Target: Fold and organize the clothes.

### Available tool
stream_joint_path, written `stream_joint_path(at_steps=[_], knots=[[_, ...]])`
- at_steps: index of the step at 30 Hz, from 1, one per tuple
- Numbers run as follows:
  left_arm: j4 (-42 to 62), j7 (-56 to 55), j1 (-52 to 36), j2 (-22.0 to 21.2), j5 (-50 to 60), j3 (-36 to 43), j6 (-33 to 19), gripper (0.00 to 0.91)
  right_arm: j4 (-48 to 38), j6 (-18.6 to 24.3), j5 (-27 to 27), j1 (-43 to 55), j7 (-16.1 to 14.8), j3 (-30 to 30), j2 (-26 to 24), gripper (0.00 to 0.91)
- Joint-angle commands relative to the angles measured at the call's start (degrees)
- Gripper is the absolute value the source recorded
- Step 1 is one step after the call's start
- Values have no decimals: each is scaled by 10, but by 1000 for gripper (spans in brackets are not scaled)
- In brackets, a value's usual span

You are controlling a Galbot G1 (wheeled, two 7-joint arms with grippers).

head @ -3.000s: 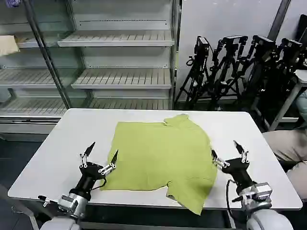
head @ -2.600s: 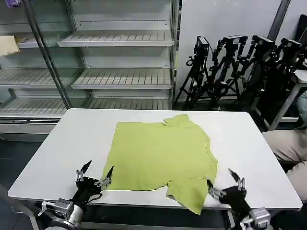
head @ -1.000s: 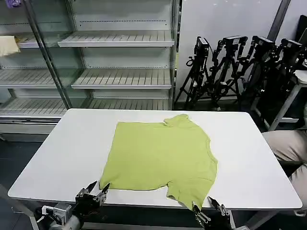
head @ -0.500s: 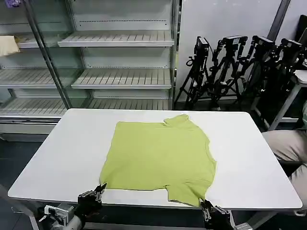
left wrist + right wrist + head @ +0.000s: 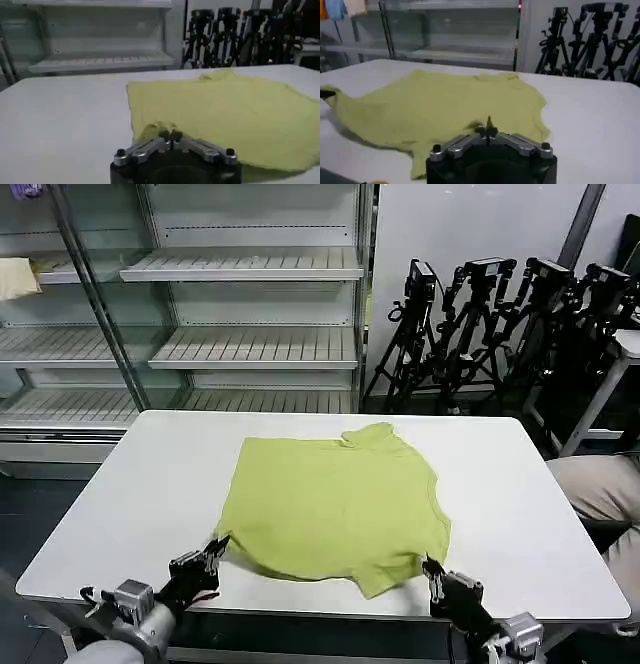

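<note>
One lime-green T-shirt [image 5: 335, 504] lies on one white worktop [image 5: 140, 484], toward its near half, collar at the right edge. Two pincers work at the near side, one at each lower corner.

Left pincer [image 5: 213, 552]: at the near-left corner of the T-shirt [image 5: 225, 112], fingers pressed together on a bunched fold of the fabric, as the left wrist view shows [image 5: 170, 135]. Right pincer [image 5: 432, 573]: at the near-right corner, fingers closed together on the near sleeve, seen in the right wrist view [image 5: 489, 131] with the T-shirt [image 5: 445, 107] spread beyond it.

Behind the worktop stand one metal shelving unit [image 5: 250, 349] and a cluster of black tripods [image 5: 500, 324]; one pale cloth [image 5: 15, 279] rests on a shelf at far left.

Change from the earlier views: three seconds before, both pincers hovered open above the worktop beside the garment; they have since dropped to the near edge and closed. Half a second before, the near sleeve reached the worktop's front edge; it is now drawn back from the edge, the left corner raised and rumpled.
</note>
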Motion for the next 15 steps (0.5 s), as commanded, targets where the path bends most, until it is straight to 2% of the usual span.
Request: stream_joint_path(at_steps=[1,8,15], knots=[[34,-7,-79,9,-64,10,-5,0,-103,0,-3,138,-4,-12,-7,0],[123,-7,-138,0,-73,38,-9,0,-165,7,-27,177,-14,-45,6,0],[165,-9,-167,-8,-75,54,-11,0,-192,14,-30,182,-24,-57,22,0]])
